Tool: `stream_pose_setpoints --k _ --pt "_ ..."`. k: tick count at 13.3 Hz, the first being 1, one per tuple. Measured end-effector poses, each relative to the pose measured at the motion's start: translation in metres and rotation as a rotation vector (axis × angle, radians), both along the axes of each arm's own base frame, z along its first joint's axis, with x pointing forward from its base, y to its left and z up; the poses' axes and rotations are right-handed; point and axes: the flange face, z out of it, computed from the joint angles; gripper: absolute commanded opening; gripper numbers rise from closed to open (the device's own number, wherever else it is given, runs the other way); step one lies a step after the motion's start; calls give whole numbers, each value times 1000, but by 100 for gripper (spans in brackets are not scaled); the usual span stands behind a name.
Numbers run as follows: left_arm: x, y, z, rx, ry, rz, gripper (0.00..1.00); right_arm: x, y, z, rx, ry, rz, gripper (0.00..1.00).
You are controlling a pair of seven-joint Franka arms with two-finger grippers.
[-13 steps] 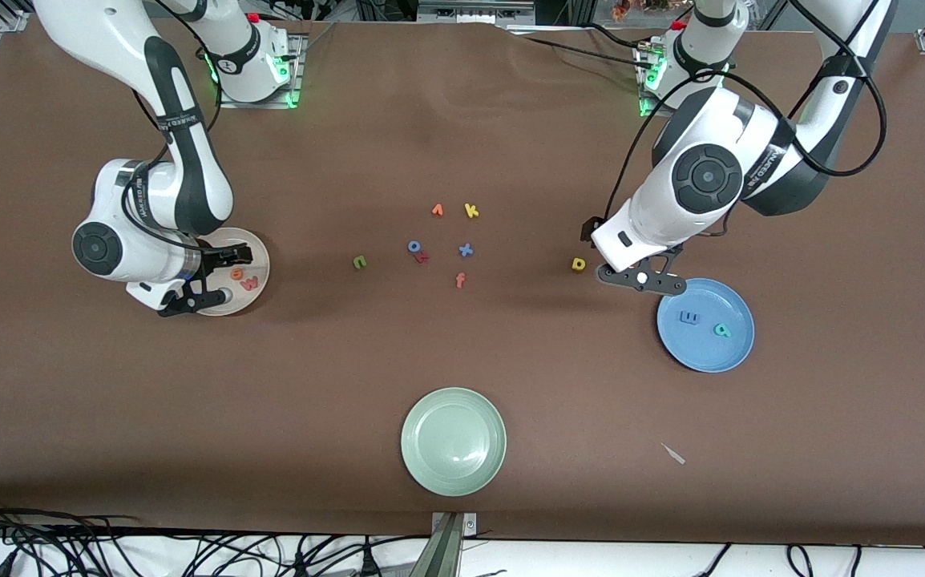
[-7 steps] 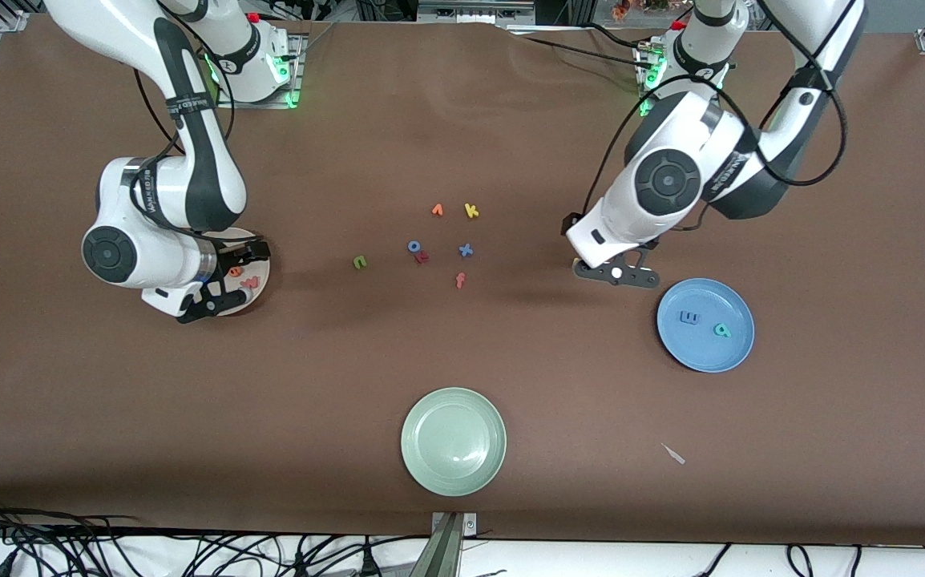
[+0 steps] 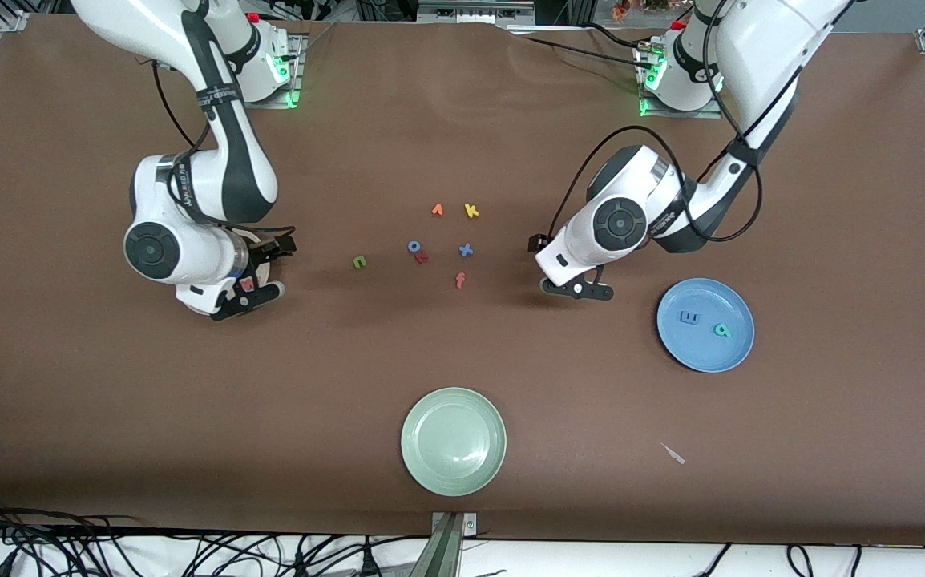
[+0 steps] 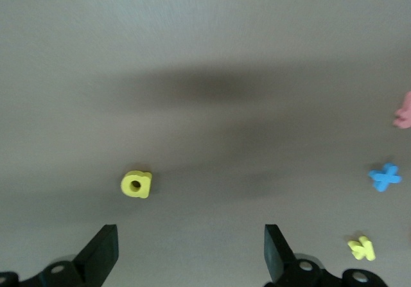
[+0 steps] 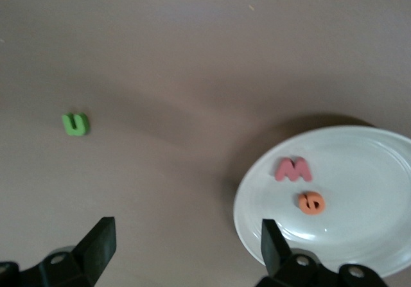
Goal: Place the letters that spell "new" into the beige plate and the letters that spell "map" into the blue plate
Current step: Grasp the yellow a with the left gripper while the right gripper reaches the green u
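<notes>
Two glossy white arms with black joint bands and round grey caps, looped black cables, black grippers, green-lit bases

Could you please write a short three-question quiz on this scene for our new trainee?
1. True or false: the green n already lies in the beige plate.
2. Which letters lie in the blue plate? A) m and p B) a and k C) x and f
3. Fill in: the yellow a lies on the table under the ____ claw.

Key:
1. False. It lies on the bare table; only the w and e are in that plate.
2. A: the m and p.
3. Left. The left claw hangs open over it; the right claw is open too, by the beige plate's edge.
</notes>
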Motion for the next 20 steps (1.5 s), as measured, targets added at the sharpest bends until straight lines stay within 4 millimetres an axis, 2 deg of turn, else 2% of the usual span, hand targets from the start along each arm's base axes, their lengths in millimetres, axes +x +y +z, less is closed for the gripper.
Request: stream_pose_setpoints --k 2,4,8,9,12,13,14,16,18,20 --pt "-6 7 -11 40 -10 -42 100 -3 20 -5 -10 2 28 100" --pt "-9 15 -21 52 -31 -57 100 -4 25 -11 -14 8 45 100" --pt "-18 35 -46 -2 -97 -87 100 7 39 1 -11 -17 70 100" --pt "-20 39 -49 2 -103 -103 98 9 42 2 -13 -8 74 100" --pt "-21 42 -52 2 -138 -130 82 7 46 0 -27 22 56 100" --pt "-23 41 -53 -4 -143 -132 73 6 48 -1 -27 22 46 100" --pt "-25 41 -54 -6 -143 -134 68 5 54 -2 -27 16 29 100" --pt "-26 41 -56 -2 -149 -150 68 6 66 -4 -24 -38 4 100" --pt "-27 42 -57 1 -149 -152 59 -1 83 -16 -16 -98 -27 100" --pt "-28 44 -58 2 -146 -152 55 -15 103 -34 -4 -154 -62 100"
